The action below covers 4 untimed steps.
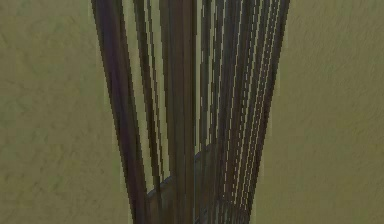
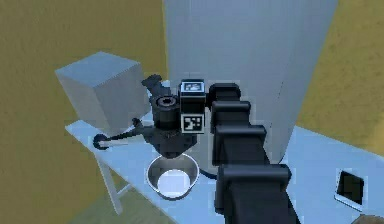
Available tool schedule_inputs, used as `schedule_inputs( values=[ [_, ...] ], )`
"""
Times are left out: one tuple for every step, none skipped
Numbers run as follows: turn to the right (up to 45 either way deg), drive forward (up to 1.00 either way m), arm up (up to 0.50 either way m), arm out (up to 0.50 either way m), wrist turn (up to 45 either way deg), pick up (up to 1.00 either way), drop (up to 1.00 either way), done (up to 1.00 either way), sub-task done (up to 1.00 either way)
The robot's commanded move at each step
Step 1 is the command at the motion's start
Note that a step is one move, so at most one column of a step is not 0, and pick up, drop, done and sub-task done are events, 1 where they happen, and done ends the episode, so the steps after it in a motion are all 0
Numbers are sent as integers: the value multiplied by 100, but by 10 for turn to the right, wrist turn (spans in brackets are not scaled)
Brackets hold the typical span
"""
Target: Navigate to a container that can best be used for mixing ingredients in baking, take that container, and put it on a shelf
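Note:
In the arm side view a round metal bowl [image 2: 172, 179] with a pale inside sits low in the picture, just under the gripper's dark body and against the pale tabletop [image 2: 310, 150]. The arm's dark bar [image 2: 240, 150] rises from the bottom edge, and two white marker squares stand at its far end. The gripper [image 2: 105, 138] points left, its thin fingers [image 2: 120, 134] stretching over the table's left end. I cannot tell whether it holds anything, nor whether the bowl rests on the table.
A pale grey box [image 2: 100, 85] stands on the table's far left. A small dark flat thing with a white frame [image 2: 352, 187] lies at its right end. Behind the table rises a tall white panel [image 2: 250, 50]. In the forward view, a tall dark slatted piece [image 1: 190, 110] stands close against an olive wall.

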Motion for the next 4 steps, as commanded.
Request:
schedule_inputs(
  values=[
    [0,0,0,0,240,0,0,0,0],
    [0,0,-28,0,0,0,0,0,0],
    [0,0,0,0,0,100,0,0,0],
    [0,0,10,0,0,0,0,0,0]
  ],
)
